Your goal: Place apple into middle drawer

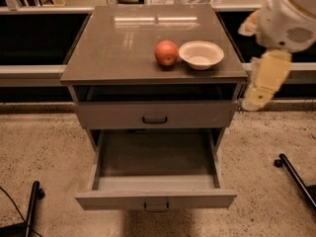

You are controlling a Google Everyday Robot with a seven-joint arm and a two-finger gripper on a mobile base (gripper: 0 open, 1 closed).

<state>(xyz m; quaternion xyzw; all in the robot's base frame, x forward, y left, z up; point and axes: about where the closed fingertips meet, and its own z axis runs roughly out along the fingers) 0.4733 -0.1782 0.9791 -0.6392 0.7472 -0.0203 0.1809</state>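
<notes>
The red-orange apple (166,52) sits on the grey cabinet top (123,48), touching or nearly touching the cream-white bowl (201,54) on its right. The middle drawer (155,200) is pulled out toward me and is empty inside. The uppermost drawer front (154,114) above it has a small dark handle. My arm comes in from the upper right. My gripper (256,98) hangs beside the cabinet's right front corner, below and right of the apple, holding nothing that I can see.
Dark shelving runs behind the cabinet on both sides. A black wheeled leg (294,174) lies on the speckled floor at the right. Another black leg (32,201) stands at the lower left.
</notes>
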